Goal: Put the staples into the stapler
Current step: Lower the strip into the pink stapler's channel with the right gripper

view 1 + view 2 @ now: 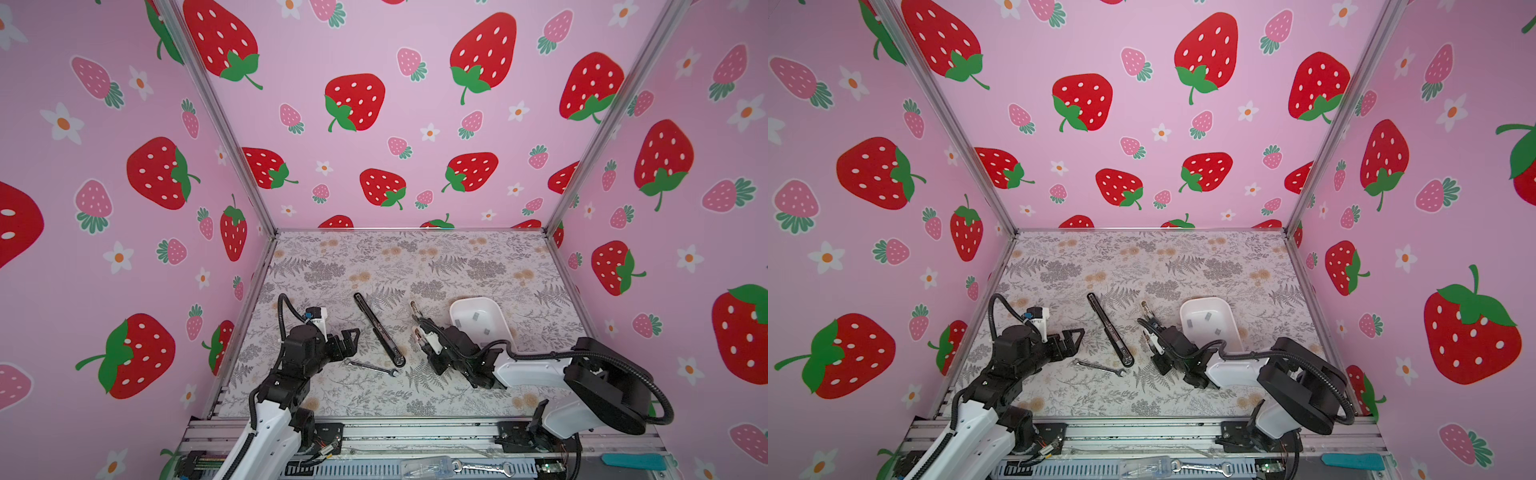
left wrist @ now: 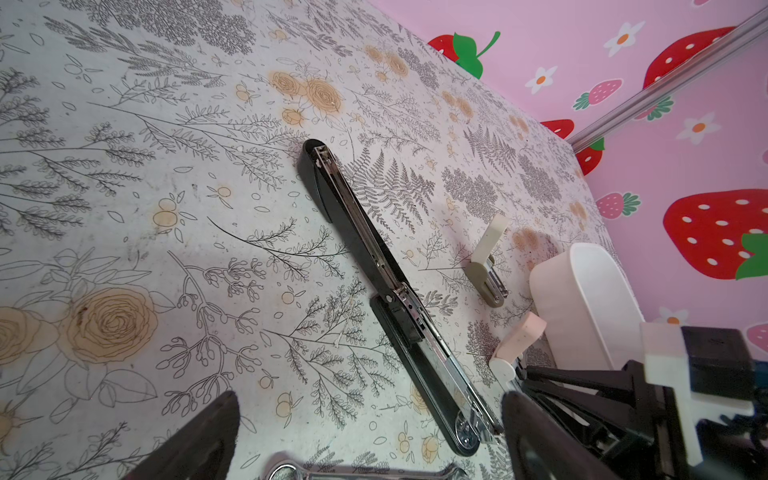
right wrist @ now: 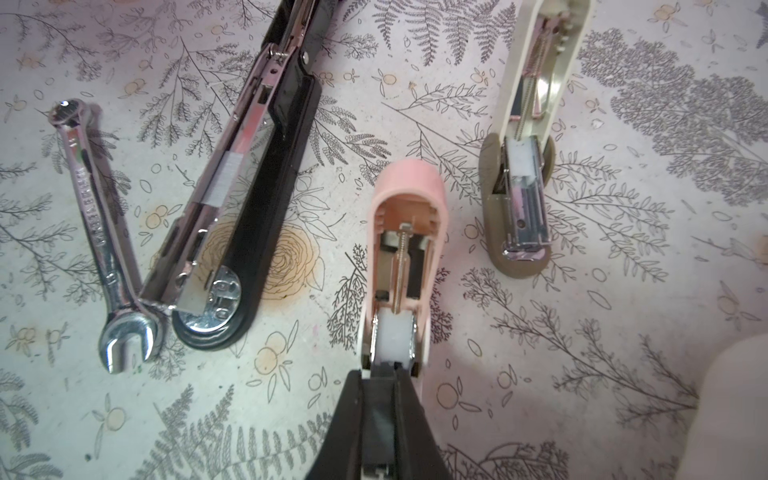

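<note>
Stapler (image 1: 379, 330) open, long axis slanting away. Staples (image 1: 476, 316) right of stapler, nearer your right hand (image 3: 380, 376), closed, grip unclear; left hand (image 1: 351, 341) spread, empty.

No text legible in any view. On wrench (image 3: 93, 216): embossed lettering along shank, too blurred to read; small mark near ring end, maybe number, unclear. On stapler (image 3: 270, 166): stamped marks on round silver anvil plate (image 3: 222, 291), unreadable.
</note>
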Robot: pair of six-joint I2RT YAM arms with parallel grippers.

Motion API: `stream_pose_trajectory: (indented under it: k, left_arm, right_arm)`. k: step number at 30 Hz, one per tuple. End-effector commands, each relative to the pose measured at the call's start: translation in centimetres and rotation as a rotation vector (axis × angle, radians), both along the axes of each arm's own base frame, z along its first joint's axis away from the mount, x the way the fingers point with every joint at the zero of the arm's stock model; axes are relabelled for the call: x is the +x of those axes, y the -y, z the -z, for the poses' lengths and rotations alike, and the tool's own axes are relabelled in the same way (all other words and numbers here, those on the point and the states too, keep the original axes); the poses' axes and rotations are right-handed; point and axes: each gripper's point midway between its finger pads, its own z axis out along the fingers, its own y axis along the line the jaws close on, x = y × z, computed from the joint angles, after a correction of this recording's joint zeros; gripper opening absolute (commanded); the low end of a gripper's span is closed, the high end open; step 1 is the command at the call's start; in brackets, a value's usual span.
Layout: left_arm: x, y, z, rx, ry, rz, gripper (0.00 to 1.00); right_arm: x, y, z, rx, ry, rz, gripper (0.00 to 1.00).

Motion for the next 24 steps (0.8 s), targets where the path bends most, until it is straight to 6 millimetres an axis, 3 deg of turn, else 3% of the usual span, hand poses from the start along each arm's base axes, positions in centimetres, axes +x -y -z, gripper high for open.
stream_pose_trajectory:
  k: [1, 14, 24]
  left_arm:
    - [0.0, 0.0, -0.3, -0.005, 0.016, 0.002, 1.00]
    - [0.0, 0.0, -0.2, -0.006, 0.013, 0.001, 1.00]
    - [0.0, 0.0, -0.2, -0.004, 0.015, 0.001, 0.99]
  right_arm:
    - [0.4, 0.3, -1.2, 0.011, 0.024, 0.019, 0.08]
    - [0.7, 0.2, 0.2, -0.026, 0.014, 0.024, 0.08]
    - [0.8, 0.2, -0.1, -0.014, 0.012, 0.034, 0.07]
